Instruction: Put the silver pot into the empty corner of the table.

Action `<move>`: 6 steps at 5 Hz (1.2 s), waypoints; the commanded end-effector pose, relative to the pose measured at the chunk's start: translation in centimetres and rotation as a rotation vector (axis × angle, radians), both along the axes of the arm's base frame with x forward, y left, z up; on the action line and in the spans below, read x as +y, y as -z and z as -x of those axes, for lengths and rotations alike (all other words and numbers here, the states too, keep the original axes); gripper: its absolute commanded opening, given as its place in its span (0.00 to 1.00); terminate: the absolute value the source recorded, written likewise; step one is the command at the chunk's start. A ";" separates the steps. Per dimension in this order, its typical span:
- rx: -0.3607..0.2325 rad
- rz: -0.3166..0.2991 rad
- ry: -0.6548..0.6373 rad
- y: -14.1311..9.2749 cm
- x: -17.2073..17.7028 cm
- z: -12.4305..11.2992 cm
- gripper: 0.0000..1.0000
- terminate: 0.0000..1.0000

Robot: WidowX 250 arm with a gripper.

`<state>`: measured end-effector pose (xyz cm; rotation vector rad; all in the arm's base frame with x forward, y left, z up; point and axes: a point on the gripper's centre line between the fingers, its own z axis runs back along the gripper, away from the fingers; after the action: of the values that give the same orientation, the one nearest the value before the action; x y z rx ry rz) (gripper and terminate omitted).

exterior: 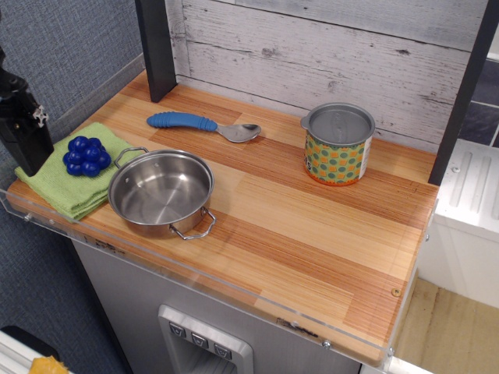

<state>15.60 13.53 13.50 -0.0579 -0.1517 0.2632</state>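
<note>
The silver pot [161, 192] stands upright and empty near the table's front left, its two wire loop handles pointing left-back and front-right. It touches the edge of a green cloth [72, 175]. The empty corner [373, 300] is bare striped wood at the front right, with a small round screw and a clear plastic rim. The gripper [22, 125] is a black body at the far left edge, above the cloth and left of the pot; its fingers do not show clearly.
A blue bunch of grapes [86, 156] lies on the green cloth. A blue-handled spoon [201, 125] lies at the back. A green-and-orange dotted tin can [337, 144] stands at the back right. Dark posts rise at the back left [157, 47] and right [464, 93].
</note>
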 end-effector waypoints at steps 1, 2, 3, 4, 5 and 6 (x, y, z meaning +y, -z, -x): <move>0.000 0.000 0.000 0.0 0.0 0.0 1.00 0.00; -0.033 -0.018 -0.095 0.9 -0.7 -1.7 1.00 0.00; -0.086 -0.046 -0.228 2.8 -0.6 -3.8 1.00 0.00; -0.056 -0.087 -0.278 5.2 0.0 -5.8 1.00 0.00; -0.093 -0.141 -0.279 7.1 0.6 -7.4 1.00 0.00; -0.093 -0.113 -0.255 9.1 0.7 -8.8 1.00 0.00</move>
<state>23.73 13.70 3.23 0.0450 -0.2277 0.5196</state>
